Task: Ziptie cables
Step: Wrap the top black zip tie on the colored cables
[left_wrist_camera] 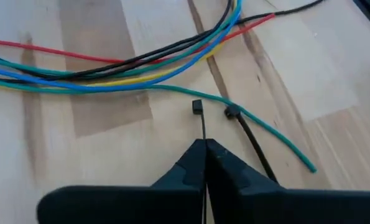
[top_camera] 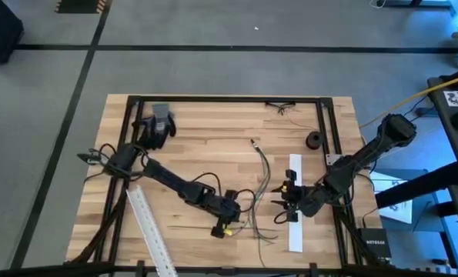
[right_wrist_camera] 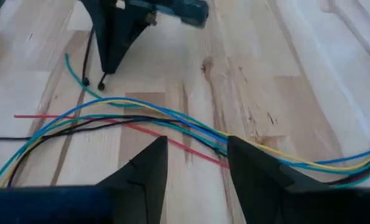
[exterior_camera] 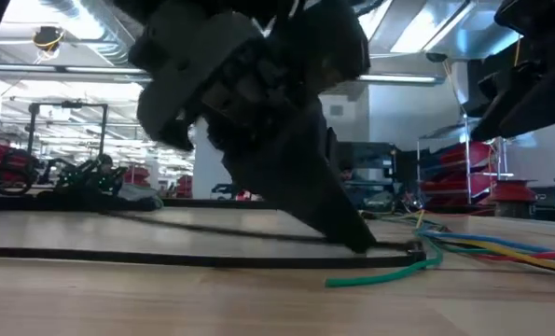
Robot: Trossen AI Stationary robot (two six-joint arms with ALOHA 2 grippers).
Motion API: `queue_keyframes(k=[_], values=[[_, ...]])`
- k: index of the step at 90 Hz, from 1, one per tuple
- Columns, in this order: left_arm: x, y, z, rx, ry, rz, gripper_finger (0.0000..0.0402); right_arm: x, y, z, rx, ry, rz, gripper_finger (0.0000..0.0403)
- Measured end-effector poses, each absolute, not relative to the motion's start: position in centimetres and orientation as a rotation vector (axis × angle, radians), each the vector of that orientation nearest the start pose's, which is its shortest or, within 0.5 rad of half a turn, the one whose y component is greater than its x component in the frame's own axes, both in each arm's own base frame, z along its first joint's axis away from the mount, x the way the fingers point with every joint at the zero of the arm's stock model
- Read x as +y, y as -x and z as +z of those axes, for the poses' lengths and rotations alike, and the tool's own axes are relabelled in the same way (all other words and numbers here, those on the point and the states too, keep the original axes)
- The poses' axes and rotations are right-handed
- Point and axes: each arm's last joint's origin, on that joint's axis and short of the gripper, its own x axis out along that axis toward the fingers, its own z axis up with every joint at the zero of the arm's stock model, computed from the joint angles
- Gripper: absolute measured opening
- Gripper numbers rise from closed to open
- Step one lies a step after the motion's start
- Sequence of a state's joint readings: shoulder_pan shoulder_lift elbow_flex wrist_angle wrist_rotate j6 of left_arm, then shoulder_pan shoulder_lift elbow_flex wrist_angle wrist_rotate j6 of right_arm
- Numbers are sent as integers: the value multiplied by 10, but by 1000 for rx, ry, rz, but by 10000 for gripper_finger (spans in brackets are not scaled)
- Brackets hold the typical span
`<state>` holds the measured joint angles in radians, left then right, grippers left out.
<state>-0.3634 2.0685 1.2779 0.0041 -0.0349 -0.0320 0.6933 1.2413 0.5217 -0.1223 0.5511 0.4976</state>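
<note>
Cables (top_camera: 261,173): I see a loose bunch of thin strands in red, blue, green, yellow and black, lying flat on the table (top_camera: 213,131), running between my two arms toward the near edge. In the left wrist view they sweep across the wood (left_wrist_camera: 110,74); in the right wrist view they pass just ahead of the jaws (right_wrist_camera: 172,118).
Zip tie (left_wrist_camera: 203,121): a thin black strip with a small square head, pinched at my left jaws; a second black tie (left_wrist_camera: 247,134) lies beside it, touching a green strand.
Left gripper (top_camera: 222,225): low over the table near the cables' near end, jaws closed on the zip tie (left_wrist_camera: 204,152).
Right gripper (top_camera: 289,201): just to the right of the bunch, jaws apart and holding nothing, with the cables lying between and ahead of them (right_wrist_camera: 197,155).
White strips: one (top_camera: 294,201) lies under my right arm, another (top_camera: 152,227) angled at the left near edge.
Black spool (top_camera: 314,141): on the table's right, well apart from the cables.
</note>
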Motion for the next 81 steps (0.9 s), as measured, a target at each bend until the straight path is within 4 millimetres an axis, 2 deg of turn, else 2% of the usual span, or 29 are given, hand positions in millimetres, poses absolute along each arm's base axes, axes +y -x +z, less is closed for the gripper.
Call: queue_keyframes(k=[17,32,54,81], values=[[-146,-397,167,777,-183,-211,0,127,-178,176,644,14,-53,159],[-141,-391,206,663,-208,-146,0,123,-175,187,583,35,-80,159],[-130,-384,245,545,-222,-44,0,118,-176,199,506,49,-100,159],[-109,-396,267,339,-220,47,0,104,-201,203,443,66,-74,159]])
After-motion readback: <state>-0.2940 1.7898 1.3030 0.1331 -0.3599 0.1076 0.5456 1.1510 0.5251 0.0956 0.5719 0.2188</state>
